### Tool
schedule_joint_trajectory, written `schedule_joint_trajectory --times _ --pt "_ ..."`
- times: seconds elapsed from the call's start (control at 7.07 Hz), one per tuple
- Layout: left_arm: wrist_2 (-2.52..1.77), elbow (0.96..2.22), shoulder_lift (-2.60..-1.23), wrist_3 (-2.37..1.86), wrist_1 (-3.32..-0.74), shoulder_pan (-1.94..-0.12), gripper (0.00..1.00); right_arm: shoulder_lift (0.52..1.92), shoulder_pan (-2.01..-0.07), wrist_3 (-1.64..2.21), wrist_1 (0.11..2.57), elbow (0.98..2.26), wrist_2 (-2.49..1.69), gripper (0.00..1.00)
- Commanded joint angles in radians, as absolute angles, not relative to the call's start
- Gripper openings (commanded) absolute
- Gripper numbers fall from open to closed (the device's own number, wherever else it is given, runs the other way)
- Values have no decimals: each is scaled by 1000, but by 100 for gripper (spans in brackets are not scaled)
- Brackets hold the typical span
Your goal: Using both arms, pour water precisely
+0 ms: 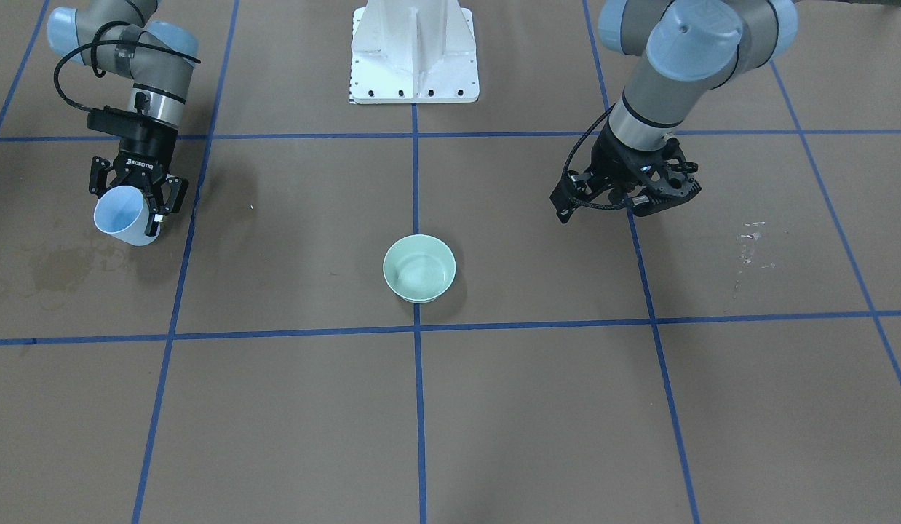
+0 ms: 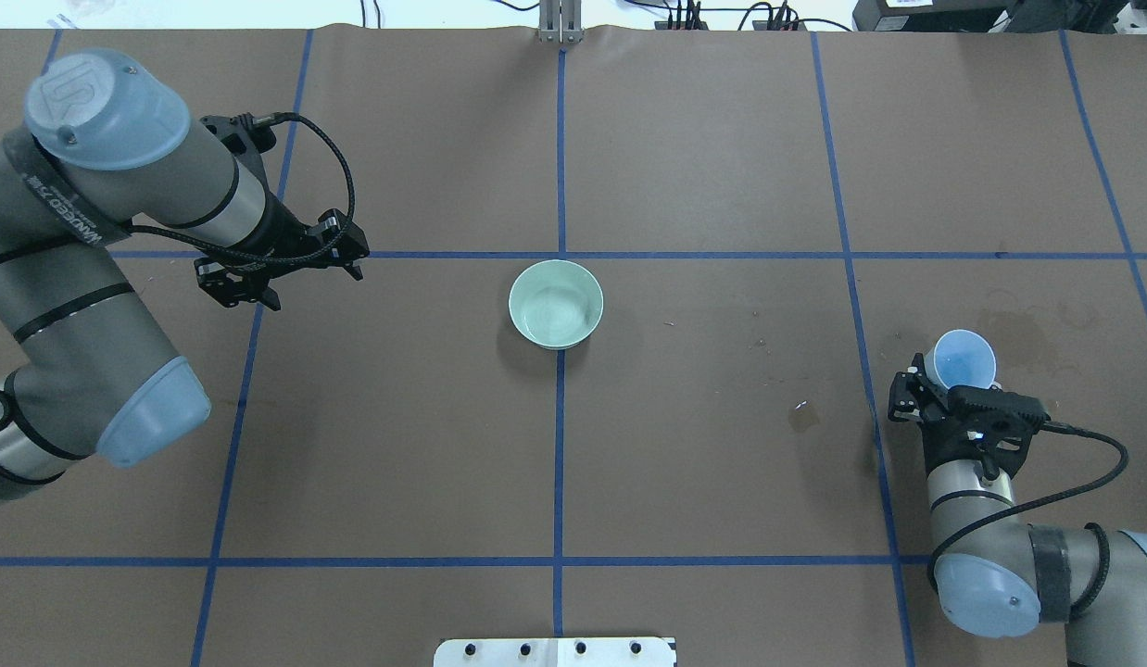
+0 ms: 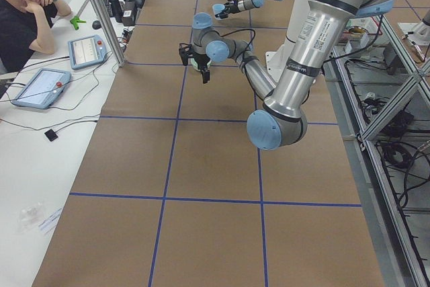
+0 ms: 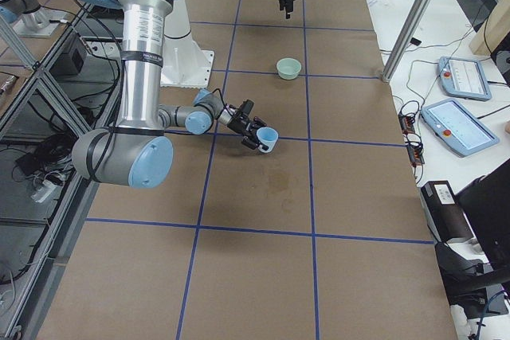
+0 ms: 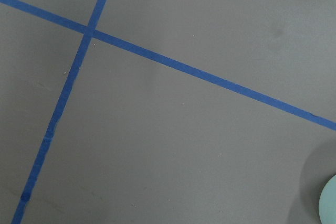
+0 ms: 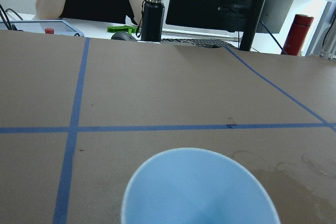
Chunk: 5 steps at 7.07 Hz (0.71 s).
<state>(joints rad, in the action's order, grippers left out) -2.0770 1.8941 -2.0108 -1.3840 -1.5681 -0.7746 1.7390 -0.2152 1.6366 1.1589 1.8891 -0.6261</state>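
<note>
A pale green bowl (image 1: pixel 419 268) stands at the middle of the table (image 2: pixel 556 303). Faint rings in it may be water. My right gripper (image 1: pixel 130 218) is shut on a light blue cup (image 2: pixel 963 358), held tilted low over the table at my right, well apart from the bowl. The cup's mouth fills the bottom of the right wrist view (image 6: pixel 199 192); I see no water in it. My left gripper (image 2: pixel 282 269) hangs empty, pointing down, to the bowl's left; it is open. The left wrist view catches only the bowl's edge (image 5: pixel 331 203).
A damp stain (image 2: pixel 1027 329) marks the paper beside the cup. White flecks (image 1: pixel 749 240) lie on the left arm's side. The white pedestal (image 1: pixel 414 54) stands at the robot's edge. An operator (image 3: pixel 27 11), tablets and a black bottle (image 6: pixel 152 14) are beyond the far edge.
</note>
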Motion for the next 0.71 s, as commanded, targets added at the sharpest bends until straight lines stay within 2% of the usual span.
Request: schedule_joint_trajectory --times 0.0,0.14,0.57 --pt "-2077 1894 -2011 -1382 -1569 -775 100 1755 -311 1363 898 1881 -661 0" --pt "-2079 1896 -2010 -1381 -1568 -775 100 1749 -363 1289 879 1890 -752 0" --pt "-2079 1896 -2008 -1378 -1580 -776 100 1721 -472 750 510 1887 -955 0"
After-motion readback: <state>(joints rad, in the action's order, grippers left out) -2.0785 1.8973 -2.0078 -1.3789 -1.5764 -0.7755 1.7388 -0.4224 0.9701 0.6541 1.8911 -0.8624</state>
